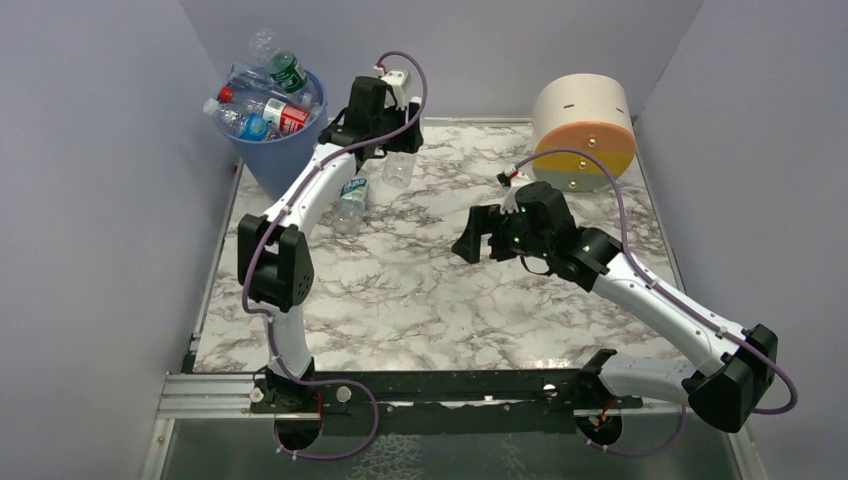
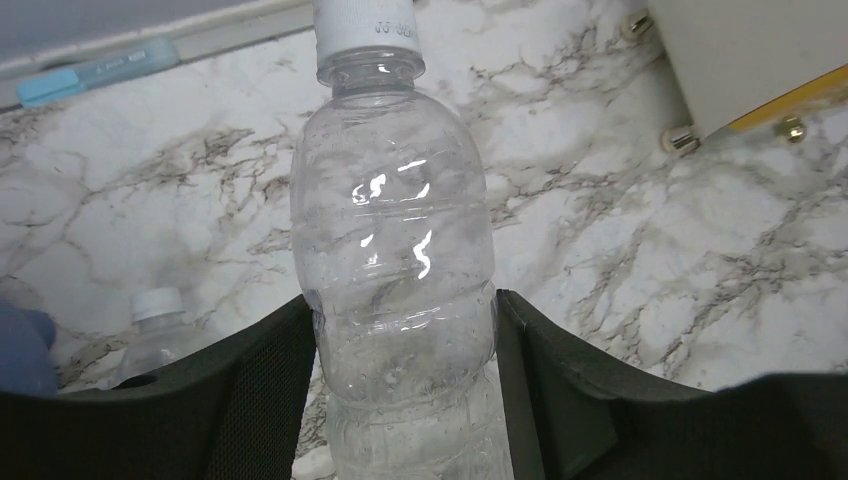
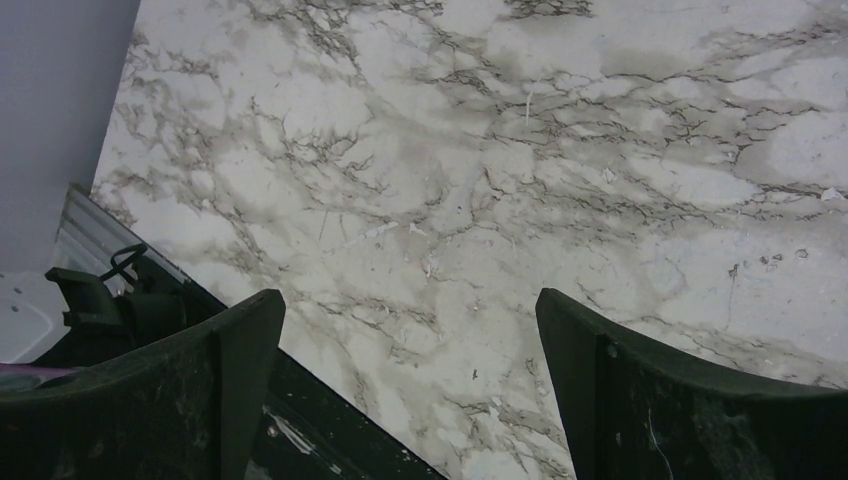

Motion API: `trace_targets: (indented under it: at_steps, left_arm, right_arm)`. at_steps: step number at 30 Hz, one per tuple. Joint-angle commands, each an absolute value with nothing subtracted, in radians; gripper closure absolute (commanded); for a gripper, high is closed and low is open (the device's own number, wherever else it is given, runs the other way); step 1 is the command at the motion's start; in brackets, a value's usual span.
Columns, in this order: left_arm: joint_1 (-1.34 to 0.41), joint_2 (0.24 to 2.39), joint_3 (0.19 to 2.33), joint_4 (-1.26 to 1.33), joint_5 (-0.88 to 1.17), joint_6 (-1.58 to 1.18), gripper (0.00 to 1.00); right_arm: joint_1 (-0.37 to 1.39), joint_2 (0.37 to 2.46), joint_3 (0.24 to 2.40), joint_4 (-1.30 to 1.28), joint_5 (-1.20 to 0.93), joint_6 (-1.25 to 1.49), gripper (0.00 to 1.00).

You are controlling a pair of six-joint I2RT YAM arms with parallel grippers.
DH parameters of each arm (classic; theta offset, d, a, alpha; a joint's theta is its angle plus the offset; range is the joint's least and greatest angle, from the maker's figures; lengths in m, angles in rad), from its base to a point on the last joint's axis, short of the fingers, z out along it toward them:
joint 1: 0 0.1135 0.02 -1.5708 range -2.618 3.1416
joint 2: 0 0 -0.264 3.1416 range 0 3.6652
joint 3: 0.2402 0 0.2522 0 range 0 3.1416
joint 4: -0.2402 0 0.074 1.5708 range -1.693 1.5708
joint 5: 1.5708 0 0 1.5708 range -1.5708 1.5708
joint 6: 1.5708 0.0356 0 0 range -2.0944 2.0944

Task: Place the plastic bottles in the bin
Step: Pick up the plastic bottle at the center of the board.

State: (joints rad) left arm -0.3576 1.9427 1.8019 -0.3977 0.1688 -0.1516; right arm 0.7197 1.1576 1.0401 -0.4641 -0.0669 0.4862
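Note:
My left gripper (image 1: 397, 158) is shut on a clear unlabelled plastic bottle (image 1: 397, 170) with a white cap and holds it above the table, to the right of the blue bin (image 1: 270, 155). In the left wrist view the bottle (image 2: 395, 250) sits upright between both black fingers (image 2: 265, 390). Several bottles with green, red and blue labels fill the bin to the top (image 1: 265, 100). One more clear bottle with a blue label (image 1: 350, 200) lies on the table beside my left arm; it also shows in the left wrist view (image 2: 158, 335). My right gripper (image 1: 478, 240) is open and empty over the table's middle (image 3: 410, 340).
The cream-orange-yellow drum (image 1: 583, 130) stands at the back right, and its corner shows in the left wrist view (image 2: 750, 60). A light blue strip (image 2: 100, 68) lies along the back edge. The marble table (image 1: 420, 290) is walled on three sides. The black rail (image 3: 300, 420) runs below my right gripper.

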Motion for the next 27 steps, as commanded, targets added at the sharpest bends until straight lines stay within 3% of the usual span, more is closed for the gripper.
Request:
trace_targets:
  at_steps: [1, 17, 27]
  left_arm:
    - [-0.363, 1.844, 1.808, -0.399, 0.205, -0.164, 0.36]
    - [-0.264, 1.577, 1.889, -0.402, 0.236, -0.202, 0.34]
    - [-0.021, 1.456, 1.805, -0.264, 0.343, -0.317, 0.34]
  right_arm:
    - [0.716, 1.127, 1.019, -0.449, -0.1, 0.513, 0.0]
    - [0.716, 1.116, 0.972, -0.417, -0.133, 0.539, 0.0]
    - [0.716, 1.122, 0.958, -0.404, -0.146, 0.54, 0.0]
